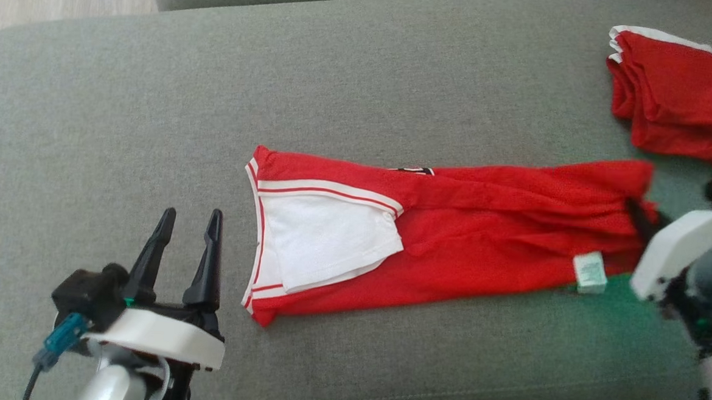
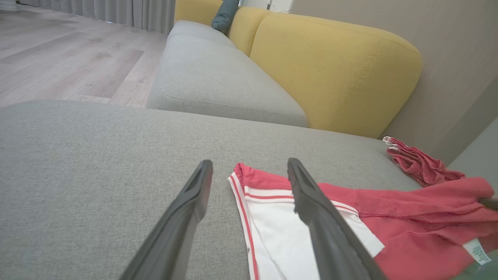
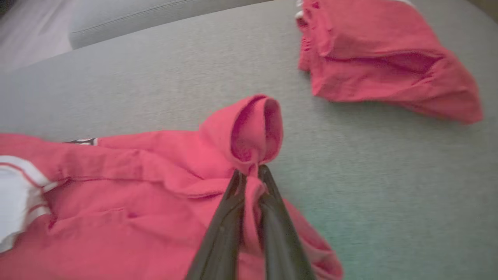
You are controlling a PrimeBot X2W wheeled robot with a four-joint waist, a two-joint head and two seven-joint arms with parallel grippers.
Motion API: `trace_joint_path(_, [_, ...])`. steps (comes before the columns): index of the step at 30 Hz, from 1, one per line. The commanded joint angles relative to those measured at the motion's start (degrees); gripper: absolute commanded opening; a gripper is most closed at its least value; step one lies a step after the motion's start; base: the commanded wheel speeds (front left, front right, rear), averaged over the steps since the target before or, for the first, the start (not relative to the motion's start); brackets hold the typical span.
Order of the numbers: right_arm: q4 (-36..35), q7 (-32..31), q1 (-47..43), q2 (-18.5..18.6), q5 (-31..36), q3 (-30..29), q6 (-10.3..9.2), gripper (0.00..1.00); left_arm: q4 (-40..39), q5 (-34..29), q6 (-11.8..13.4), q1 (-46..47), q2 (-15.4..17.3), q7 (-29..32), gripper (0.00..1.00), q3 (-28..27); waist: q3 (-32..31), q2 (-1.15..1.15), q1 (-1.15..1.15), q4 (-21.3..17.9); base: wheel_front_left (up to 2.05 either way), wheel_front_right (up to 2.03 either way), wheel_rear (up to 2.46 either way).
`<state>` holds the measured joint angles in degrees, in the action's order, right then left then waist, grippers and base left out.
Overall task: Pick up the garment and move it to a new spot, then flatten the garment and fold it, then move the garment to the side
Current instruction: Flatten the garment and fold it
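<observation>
Two red garments lie on the grey sofa seat (image 1: pixel 122 121), and two end effectors are in view. The garment (image 1: pixel 482 231) in play is stretched out lengthwise across the middle of the seat, running left to right in the head view. Its left end shows one white panel (image 1: pixel 323 241) edged with red-and-white striped trim. One white care label (image 1: pixel 590 272) sits near its lower edge toward the right end. The second garment (image 1: pixel 672 101) is a folded red bundle with a white edge. It lies at the far right of the seat, beyond the first garment's right end and apart from it. The left end effector (image 1: pixel 192 213) is near the lower left of the seat with its two dark fingers spread apart and nothing between them. The striped left end of the garment lies just to its right, close but not touching. In the left wrist view that striped edge appears in the gap between the two fingers and a little beyond their tips. The right end effector (image 3: pixel 251 171) is at the garment's opposite, right end. Its fingers are pinched together on a bunched fold of the red cloth, which puffs up into a small loop just past the fingertips. Beyond the seat, the left wrist view shows one more grey seat cushion (image 2: pixel 218 74), two yellow backrests (image 2: pixel 330 70) and a pale wooden floor (image 2: pixel 70 58).
</observation>
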<state>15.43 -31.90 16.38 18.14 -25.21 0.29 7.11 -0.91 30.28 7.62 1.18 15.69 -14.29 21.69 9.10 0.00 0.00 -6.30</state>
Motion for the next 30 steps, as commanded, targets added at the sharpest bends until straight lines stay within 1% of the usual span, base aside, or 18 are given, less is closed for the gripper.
trace_joint_path(1, [-3.6,-0.3,0.2,-0.3,-1.3,2.3,0.37,0.00,-1.5,-0.7,0.2,0.9,0.8,-0.7,1.00,-2.1,-0.4,0.00,0.00,-0.1,0.00,0.00,0.00])
trace_joint_path(3, [-4.6,-0.5,-0.2,-0.8,-2.1,3.2,0.37,0.00,-1.4,-0.7,0.1,0.9,0.8,-0.7,1.00,-2.1,-0.6,0.00,0.00,-0.1,0.00,0.00,0.00])
trace_joint_path(8, [-9.5,-1.1,-1.6,-2.6,-6.3,8.6,0.37,0.00,-1.1,-0.7,-0.1,1.0,0.6,-0.7,1.00,-1.9,-1.4,0.00,0.00,0.8,0.00,0.00,0.00])
trace_joint_path(13, [-13.4,-0.9,-1.5,-4.7,-9.6,13.9,0.37,0.00,-1.0,-0.6,-0.2,1.0,0.5,-0.7,1.00,-1.8,-2.2,0.00,0.00,2.4,0.00,0.00,0.00])
trace_joint_path(17, [-14.4,0.2,0.0,-7.2,-11.7,17.8,0.37,0.00,-0.8,-0.6,-0.5,1.2,0.3,-0.7,1.00,-1.7,-2.5,0.00,0.00,4.2,0.00,0.00,0.00])
trace_joint_path(23, [-11.7,3.1,3.4,-11.7,-13.3,22.5,0.37,0.00,-0.3,-0.6,-0.9,1.6,-0.3,-0.7,1.00,-1.2,-2.7,0.00,0.00,7.1,0.00,0.00,0.00])
trace_joint_path(26, [-8.7,5.0,5.2,-13.3,-13.9,24.0,0.37,0.00,0.0,-0.7,-1.1,1.8,-0.6,-0.7,1.00,-0.8,-2.9,0.00,0.00,8.7,0.00,0.00,0.00])
trace_joint_path(30, [-3.7,6.7,7.5,-14.6,-15.0,25.6,0.37,0.00,0.7,-0.8,-1.7,2.3,-1.1,-0.7,1.00,-0.2,-2.9,0.00,0.00,11.1,0.00,0.00,0.00])
